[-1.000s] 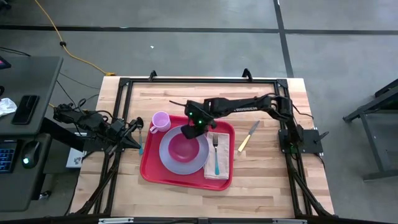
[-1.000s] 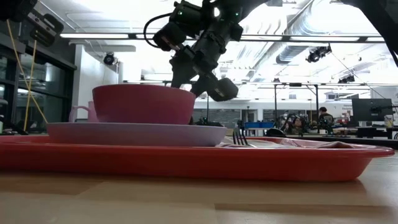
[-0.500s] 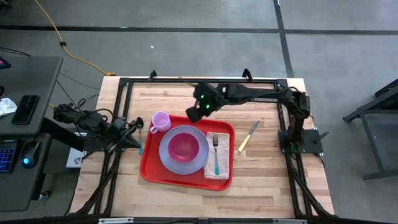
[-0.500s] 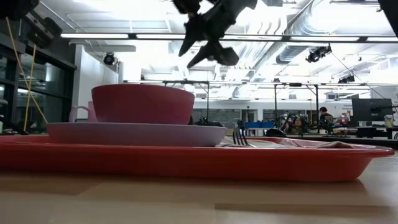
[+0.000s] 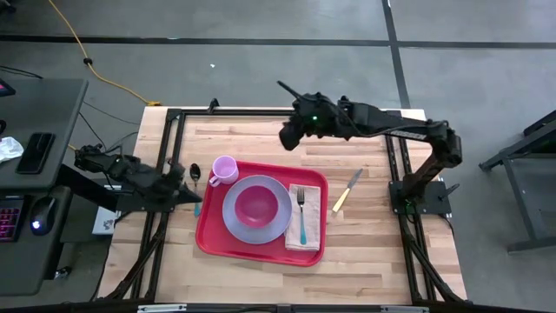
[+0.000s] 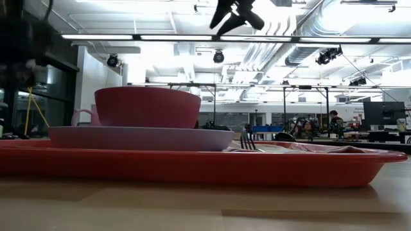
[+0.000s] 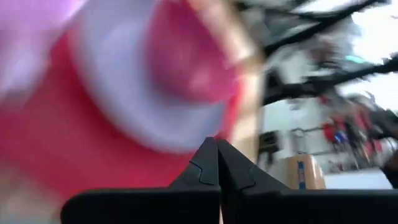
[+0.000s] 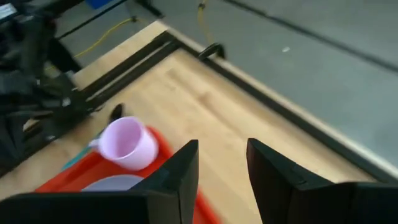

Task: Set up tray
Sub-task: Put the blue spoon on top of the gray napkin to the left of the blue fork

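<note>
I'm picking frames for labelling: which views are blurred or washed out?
Left wrist view: smeared by blur, tray and plate only colour patches. Low view: ceiling lights glare, foreground table soft. High view: even, sharp. Right wrist view: mildly soft, cup readable.

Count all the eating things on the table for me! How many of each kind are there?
Tray: 1
Plate: 1
Bowl: 1
Cup: 1
Napkin: 1
Fork: 1
Knife: 1
Spoon: 1
Total: 8
</note>
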